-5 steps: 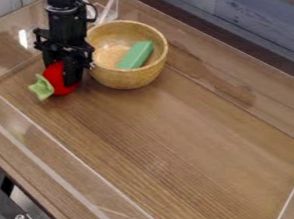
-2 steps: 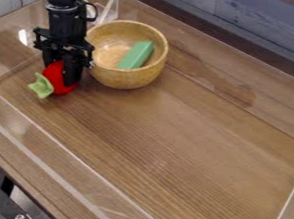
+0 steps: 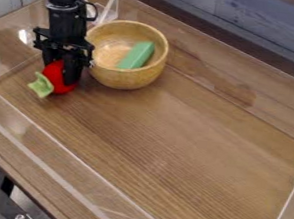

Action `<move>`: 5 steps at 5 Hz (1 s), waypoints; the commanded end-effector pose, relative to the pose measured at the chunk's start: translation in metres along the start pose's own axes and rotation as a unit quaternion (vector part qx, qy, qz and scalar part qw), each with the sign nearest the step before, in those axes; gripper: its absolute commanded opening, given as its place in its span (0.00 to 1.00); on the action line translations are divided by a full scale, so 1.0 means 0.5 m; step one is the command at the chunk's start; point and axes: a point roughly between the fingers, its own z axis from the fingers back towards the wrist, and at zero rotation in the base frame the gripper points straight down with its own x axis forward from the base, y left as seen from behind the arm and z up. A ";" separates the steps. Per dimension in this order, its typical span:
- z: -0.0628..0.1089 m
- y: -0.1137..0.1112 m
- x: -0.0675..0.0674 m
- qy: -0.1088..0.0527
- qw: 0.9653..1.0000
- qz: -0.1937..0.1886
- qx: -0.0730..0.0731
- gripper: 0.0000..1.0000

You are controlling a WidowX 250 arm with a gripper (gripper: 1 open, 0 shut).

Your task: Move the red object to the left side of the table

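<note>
While the bare front of the table lies nearest me, I see the red object resting at the left, just beside the wooden bowl. My gripper points down, jaws pinching the red object. I judge it well placed; I'd release gently, then rise straight, avoiding the bowl.

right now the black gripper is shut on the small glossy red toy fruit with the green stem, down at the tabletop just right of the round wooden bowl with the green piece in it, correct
Not quite. The camera view shows the black gripper shut on the small glossy red toy fruit down at the tabletop, but just left of the round wooden bowl with the green piece in it, not right.
</note>
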 end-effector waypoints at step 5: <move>0.012 0.022 0.004 0.004 1.000 0.018 0.012 0.00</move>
